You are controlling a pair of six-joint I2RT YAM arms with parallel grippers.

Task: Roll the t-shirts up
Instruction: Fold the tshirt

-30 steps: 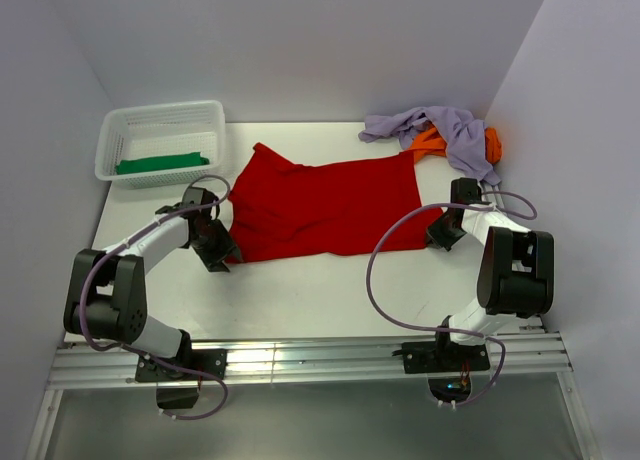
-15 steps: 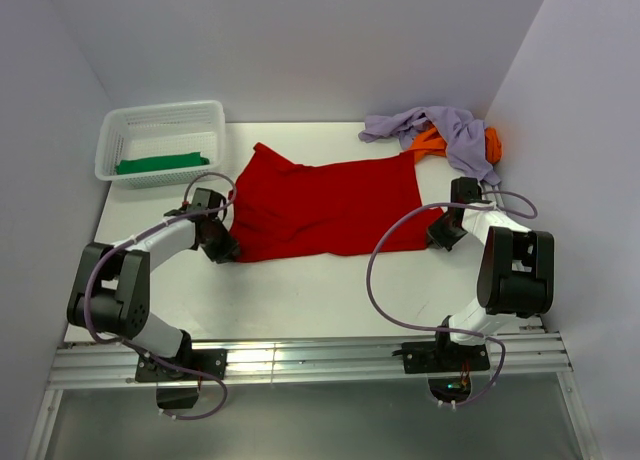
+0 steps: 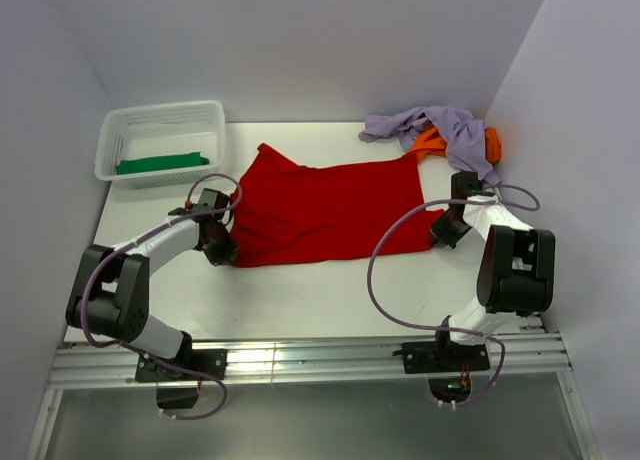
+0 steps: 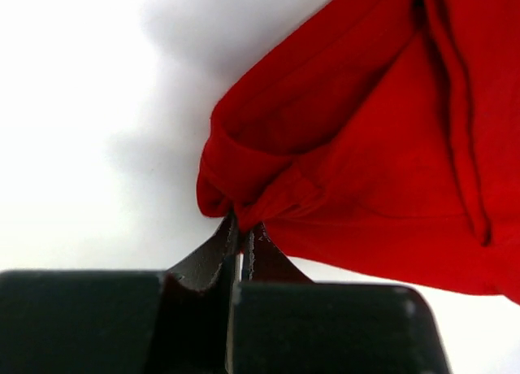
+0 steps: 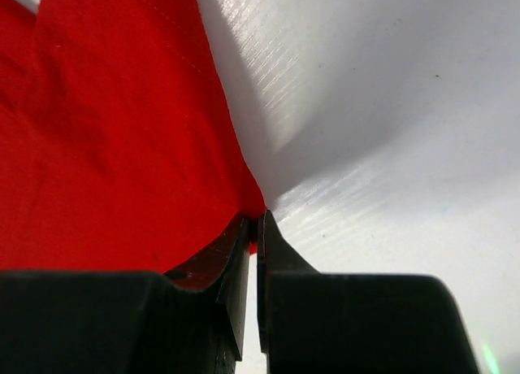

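Observation:
A bright red t-shirt (image 3: 325, 208) lies spread flat across the middle of the table. My left gripper (image 3: 226, 252) is shut on its near left corner, where the cloth bunches into folds (image 4: 244, 199) between the jaws. At the opposite near corner my right gripper (image 3: 438, 236) is shut on the red hem (image 5: 253, 221). A green t-shirt (image 3: 160, 163) lies folded inside the basket. In the back right corner a pale lavender t-shirt (image 3: 440, 127) is heaped over an orange one (image 3: 432, 142).
The white mesh basket (image 3: 112, 145) stands at the back left. White walls close the table in at the back and on both sides. Each arm's cable loops over the table near the shirt's lower corners.
My left gripper slid right to the shirt's near left corner and closed on it. The right gripper kept its hold and barely moved.

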